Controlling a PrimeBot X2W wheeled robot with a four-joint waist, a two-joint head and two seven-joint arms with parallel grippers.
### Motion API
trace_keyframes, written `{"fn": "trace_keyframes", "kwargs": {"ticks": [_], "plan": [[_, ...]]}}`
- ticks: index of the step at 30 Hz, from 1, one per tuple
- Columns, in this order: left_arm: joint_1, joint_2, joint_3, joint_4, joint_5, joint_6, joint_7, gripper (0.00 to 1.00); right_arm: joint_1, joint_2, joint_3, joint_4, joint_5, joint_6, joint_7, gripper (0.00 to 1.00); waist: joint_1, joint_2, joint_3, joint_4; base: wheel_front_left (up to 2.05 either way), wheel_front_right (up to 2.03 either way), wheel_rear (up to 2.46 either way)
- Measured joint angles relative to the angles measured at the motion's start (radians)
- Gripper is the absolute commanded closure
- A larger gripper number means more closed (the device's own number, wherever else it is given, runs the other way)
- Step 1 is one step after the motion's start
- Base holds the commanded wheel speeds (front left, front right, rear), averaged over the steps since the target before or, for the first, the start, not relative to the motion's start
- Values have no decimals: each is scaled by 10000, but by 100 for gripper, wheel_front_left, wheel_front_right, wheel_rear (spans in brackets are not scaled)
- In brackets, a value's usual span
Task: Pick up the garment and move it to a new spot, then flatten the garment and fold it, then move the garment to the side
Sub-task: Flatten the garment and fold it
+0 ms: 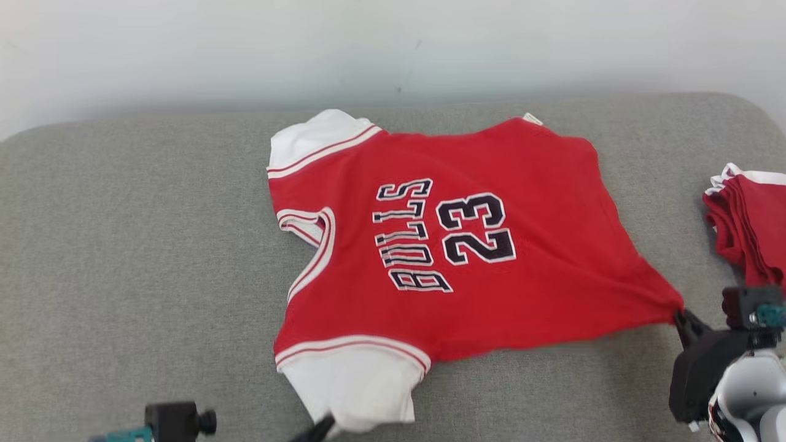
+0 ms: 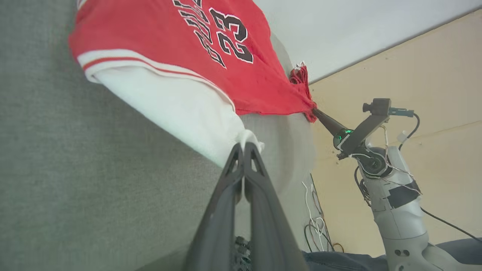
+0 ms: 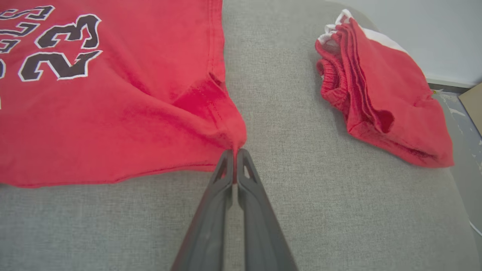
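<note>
The garment (image 1: pixel 466 245) is a red jersey with white sleeves and "BULLS 23" lettering, spread on the grey cushion. In the head view my left gripper (image 1: pixel 325 425) is shut on the near white sleeve at the bottom edge. The left wrist view shows that gripper (image 2: pixel 244 146) pinching the white sleeve (image 2: pixel 177 109). At the jersey's right, my right gripper (image 1: pixel 680 314) is shut on the red hem corner. In the right wrist view this gripper (image 3: pixel 235 152) clamps the bunched red corner of the garment (image 3: pixel 113 113). The cloth is pulled taut between both grips.
A folded stack of red clothes (image 1: pixel 752 227) lies at the cushion's right edge, also in the right wrist view as the red stack (image 3: pixel 380 98). The grey cushion (image 1: pixel 123 245) has free room at the left. A white wall rises behind.
</note>
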Motion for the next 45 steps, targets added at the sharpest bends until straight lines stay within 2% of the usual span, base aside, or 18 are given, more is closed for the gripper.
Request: {"fn": "trace_keyframes", "kwargs": {"ticks": [5, 10, 17, 20, 26, 30, 33, 37, 40, 45], "plan": [[750, 366, -104, -207, -834, 313, 431, 100, 684, 213, -267, -113, -81, 0, 416, 100, 0, 0, -128, 58, 0, 0, 0], [1140, 596, -27, -58, -1012, 619, 420, 100, 1371, 293, -282, -345, -63, 0, 1285, 100, 1, 1, -202, 81, 0, 0, 0], [1809, 1020, -15, 163, -1329, 1281, 535, 100, 2192, 384, -355, -976, 249, 0, 2462, 100, 1, 0, -231, -30, 0, 0, 0], [1957, 1091, -92, 17, -1498, 1375, 694, 100, 2314, 499, -627, -1175, 257, 0, 2638, 100, 1, 1, -182, -39, 0, 0, 0], [1995, 934, -240, -25, -1620, 1285, 844, 100, 2618, 817, -853, -1425, 355, 0, 3010, 100, 1, 1, -137, -34, 0, 0, 0], [2122, 1116, -332, 115, -1687, 1685, 1051, 100, 2837, 871, -903, -1662, 451, 0, 3356, 100, 1, 2, -88, -54, 0, 0, 0], [2188, 1060, -221, 13, -1864, 1570, 995, 100, 2823, 897, -1104, -1829, 382, 0, 3208, 100, 1, 2, -14, -69, 0, 0, 0], [2120, 851, 309, -159, -1818, 794, 299, 100, 2667, 1091, -1152, -1894, 391, 0, 2696, 100, 2, 1, 58, -51, 0, 0, 0], [1762, 575, 709, -142, -1432, 268, -445, 100, 2468, 1216, -1160, -1908, 414, 0, 2219, 100, 2, 2, 95, -21, 0, 0, 0], [890, -25, 922, 341, -357, -121, -1338, 100, 1890, 1563, -1097, -1852, 746, 0, 940, 100, 2, 2, 145, 30, 0, 0, 0]]}}
